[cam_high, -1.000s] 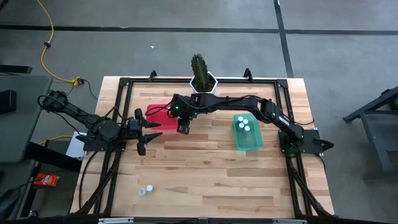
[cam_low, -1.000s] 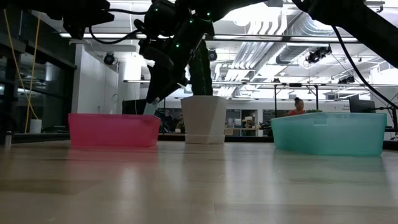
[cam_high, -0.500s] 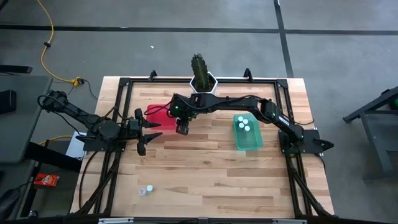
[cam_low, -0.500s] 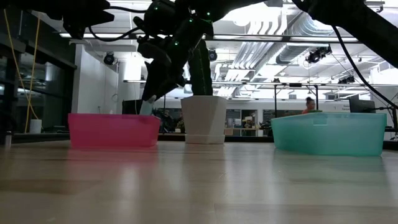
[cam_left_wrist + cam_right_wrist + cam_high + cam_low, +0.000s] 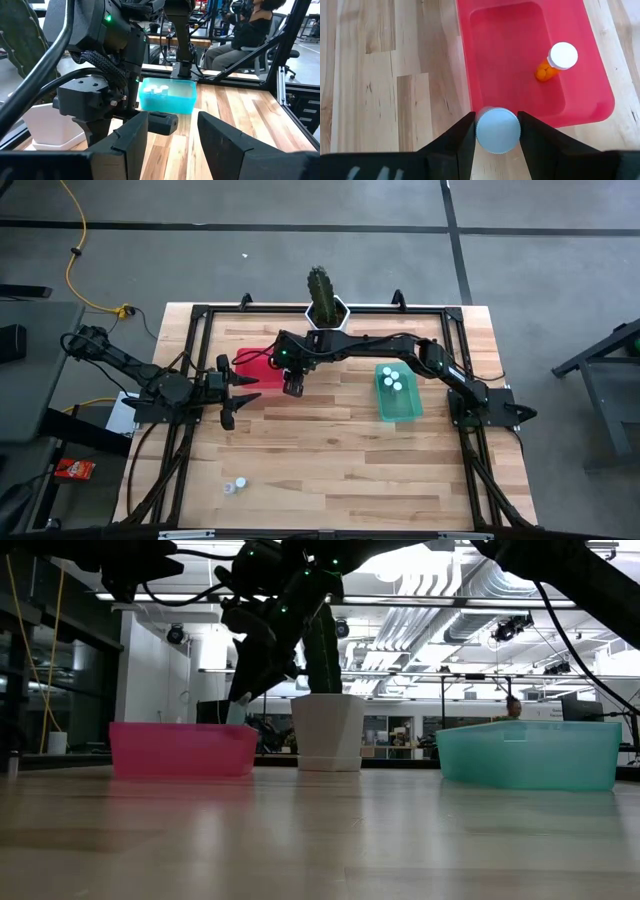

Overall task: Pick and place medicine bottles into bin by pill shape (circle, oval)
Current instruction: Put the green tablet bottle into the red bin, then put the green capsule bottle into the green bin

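Right gripper (image 5: 497,131) clamps a white-capped bottle (image 5: 498,129), still at the red bin's (image 5: 600,107) near rim; release looks imminent. One bottle (image 5: 555,62) lies inside at 2 o'clock. Left gripper (image 5: 172,131) waits, fingers apart.

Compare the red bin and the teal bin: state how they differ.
Colour: the red bin is red, the teal bin teal. Contents: the right wrist view shows one orange bottle in the red bin; the teal bin holds four white-capped bottles. The right gripper, holding a bottle, hovers at the red bin's rim; nothing hovers over the teal bin. Both are rectangular tubs on the table.
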